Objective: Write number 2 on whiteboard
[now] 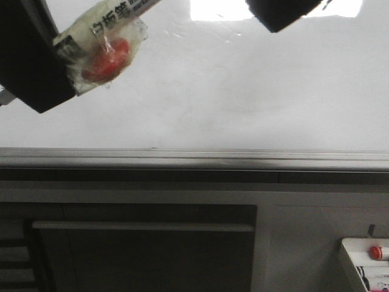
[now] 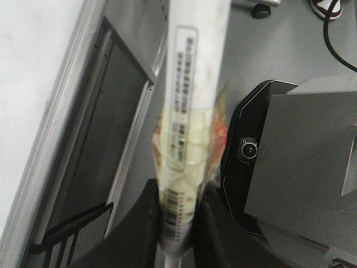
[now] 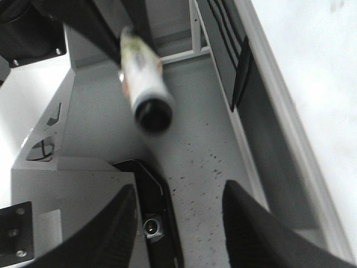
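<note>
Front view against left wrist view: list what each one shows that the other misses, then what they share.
Only the front view shows the small white tray with its red-capped item, the glare patch on the whiteboard, and a dark corner of the right gripper. No number 2 is on the board. Only the left wrist view shows the robot's grey base. Both show the left gripper shut on the marker, the whiteboard and its metal rail.

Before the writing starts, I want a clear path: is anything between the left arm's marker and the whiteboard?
Nothing visible blocks it. The left gripper holds the marker in front of the whiteboard, whose surface looks blank, with no 2 drawn. The right gripper is open, off to the side.
</note>
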